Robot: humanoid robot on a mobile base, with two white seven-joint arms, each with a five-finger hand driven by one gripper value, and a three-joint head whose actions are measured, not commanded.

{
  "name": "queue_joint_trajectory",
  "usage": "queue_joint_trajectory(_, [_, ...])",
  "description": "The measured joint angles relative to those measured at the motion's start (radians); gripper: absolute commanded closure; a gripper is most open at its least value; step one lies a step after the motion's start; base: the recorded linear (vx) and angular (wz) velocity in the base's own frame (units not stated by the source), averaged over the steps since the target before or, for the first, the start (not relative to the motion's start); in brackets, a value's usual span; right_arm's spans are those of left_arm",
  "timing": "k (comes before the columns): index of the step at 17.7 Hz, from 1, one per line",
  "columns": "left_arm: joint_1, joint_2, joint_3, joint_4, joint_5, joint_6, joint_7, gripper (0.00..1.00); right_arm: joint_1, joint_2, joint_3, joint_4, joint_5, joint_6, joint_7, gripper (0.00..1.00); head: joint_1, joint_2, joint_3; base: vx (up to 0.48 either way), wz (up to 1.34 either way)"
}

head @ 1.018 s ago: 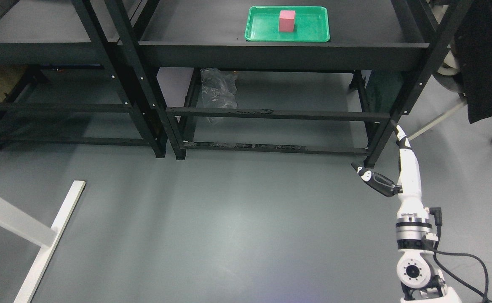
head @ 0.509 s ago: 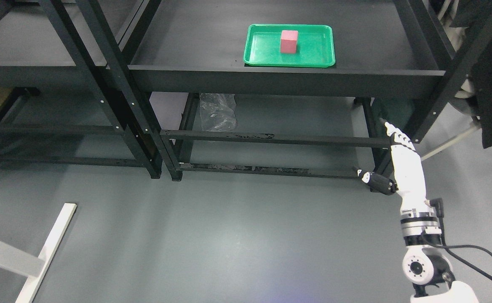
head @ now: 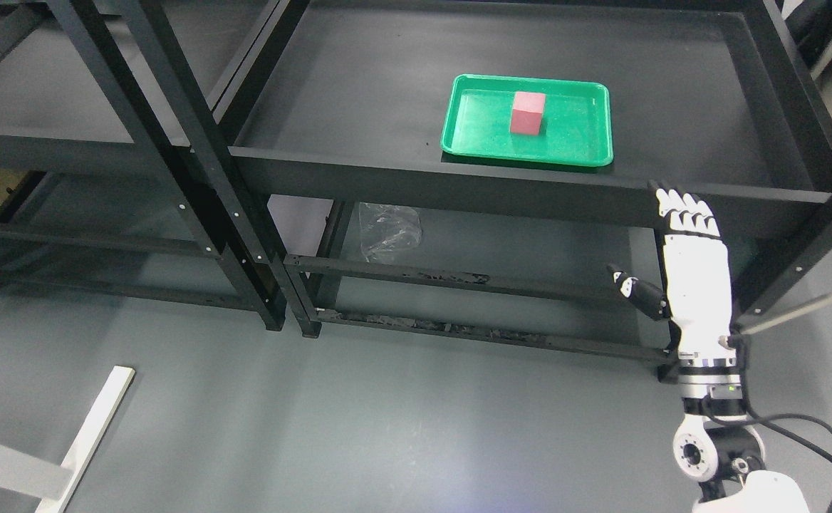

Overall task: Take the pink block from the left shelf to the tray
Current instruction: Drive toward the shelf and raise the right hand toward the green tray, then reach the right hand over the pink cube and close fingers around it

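A pink block [head: 528, 113] stands upright inside a green tray [head: 573, 142] on the top board of the right black shelf [head: 387, 171]. My right hand [head: 662, 242] is raised in front of that shelf's front edge, below and to the right of the tray. Its fingers [head: 683, 210] are stretched out, the thumb sticks out to the left, and it holds nothing. The hand is well apart from the tray and the block. The left arm does not show.
A second black shelf [head: 67, 142] stands at the left, with nothing on its top board that I can see. A crumpled clear plastic bag [head: 387, 228] lies under the right shelf. A white table leg [head: 74, 449] crosses the floor at the lower left. Dark cloth hangs at the far right.
The camera has tilted up and shifted, so the shelves sit lower in the picture. My right hand has risen slightly, still open.
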Motion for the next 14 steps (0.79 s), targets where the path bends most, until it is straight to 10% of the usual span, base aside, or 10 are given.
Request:
queue_joint_trajectory(8, [0.0,0.0,0.0,0.0,0.0,0.0,0.0,0.0,-0.005,0.013,0.036,-0.004,0.134,-0.005,-0.142,0.01,0.0,0.0,0.0,0.271,0.01])
queue_joint_trajectory(14, [0.0,0.0,0.0,0.0,0.0,0.0,0.0,0.0,-0.037,0.039,0.052,-0.004,0.155,-0.009,0.037,0.01,0.0,0.0,0.0,0.243,-0.05])
